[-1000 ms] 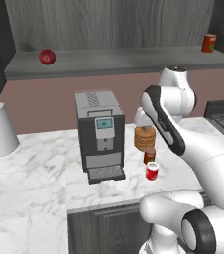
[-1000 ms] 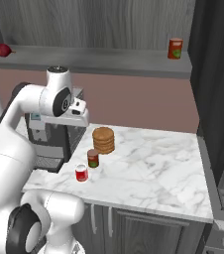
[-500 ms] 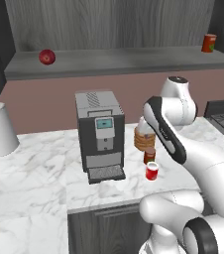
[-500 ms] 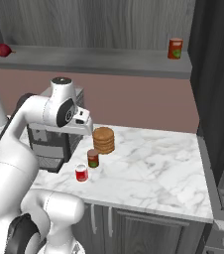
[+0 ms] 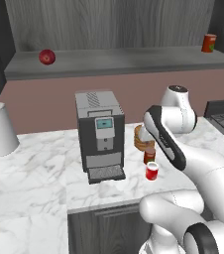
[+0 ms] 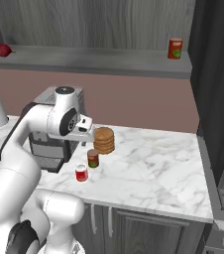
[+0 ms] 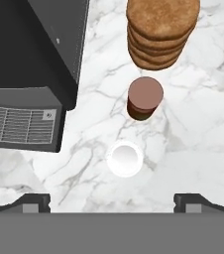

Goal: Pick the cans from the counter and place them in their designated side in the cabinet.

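Observation:
Two cans stand on the white marble counter (image 6: 153, 168). The bright red can with a white rim (image 7: 125, 158) (image 6: 82, 173) (image 5: 152, 171) is nearest me. Just behind it is the darker red-brown can with a green label (image 7: 144, 97) (image 6: 93, 158) (image 5: 149, 157). My gripper (image 7: 113, 201) hangs above them, pointing straight down, open wide and holding nothing. The white-rimmed can lies just ahead of the gap between the fingertips (image 7: 32, 201). The grey cabinet shelf (image 6: 84, 57) (image 5: 119, 59) runs along the wall above.
A stack of tan discs (image 6: 104, 140) (image 7: 162, 30) stands behind the cans. A dark coffee machine (image 5: 100, 134) (image 7: 29, 74) is close on their left. On the shelf sit a third red can (image 6: 175, 48) at the right and a red apple (image 5: 46, 56) at the left. A white kettle (image 5: 1, 130) is far left.
The hand has come down a little to just over the two cans. Both cans stand where they were.

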Tool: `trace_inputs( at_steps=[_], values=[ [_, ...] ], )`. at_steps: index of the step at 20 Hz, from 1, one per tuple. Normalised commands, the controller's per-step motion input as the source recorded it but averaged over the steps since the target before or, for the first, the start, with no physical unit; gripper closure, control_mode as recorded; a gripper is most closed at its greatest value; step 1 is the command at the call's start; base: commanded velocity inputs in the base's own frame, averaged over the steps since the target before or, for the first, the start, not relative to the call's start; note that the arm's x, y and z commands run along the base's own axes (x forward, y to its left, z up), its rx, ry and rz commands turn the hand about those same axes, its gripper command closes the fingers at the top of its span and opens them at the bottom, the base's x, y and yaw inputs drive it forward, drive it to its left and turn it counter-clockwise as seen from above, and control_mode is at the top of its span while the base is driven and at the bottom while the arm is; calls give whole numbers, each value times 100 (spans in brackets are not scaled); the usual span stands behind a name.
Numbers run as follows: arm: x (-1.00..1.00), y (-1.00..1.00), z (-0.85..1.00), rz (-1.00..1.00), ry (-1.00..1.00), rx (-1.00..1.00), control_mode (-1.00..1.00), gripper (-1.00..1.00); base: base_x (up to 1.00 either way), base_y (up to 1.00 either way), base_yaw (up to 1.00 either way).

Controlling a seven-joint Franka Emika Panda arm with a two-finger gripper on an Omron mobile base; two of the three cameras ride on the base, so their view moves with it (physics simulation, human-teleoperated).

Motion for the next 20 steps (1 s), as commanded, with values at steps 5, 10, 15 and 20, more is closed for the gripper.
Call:
trace_inputs(
  at_steps=[5, 10, 15, 20],
  values=[
    [0, -3, -25, 0, 0, 0, -100, -100, 0, 0, 0],
    [0, -5, -27, 0, 0, 0, -100, -100, 0, 0, 0],
    [0, -8, -24, 0, 1, 0, -100, -100, 0, 0, 0],
    [0, -4, -24, 0, 1, 0, -100, -100, 0, 0, 0]
  ],
)
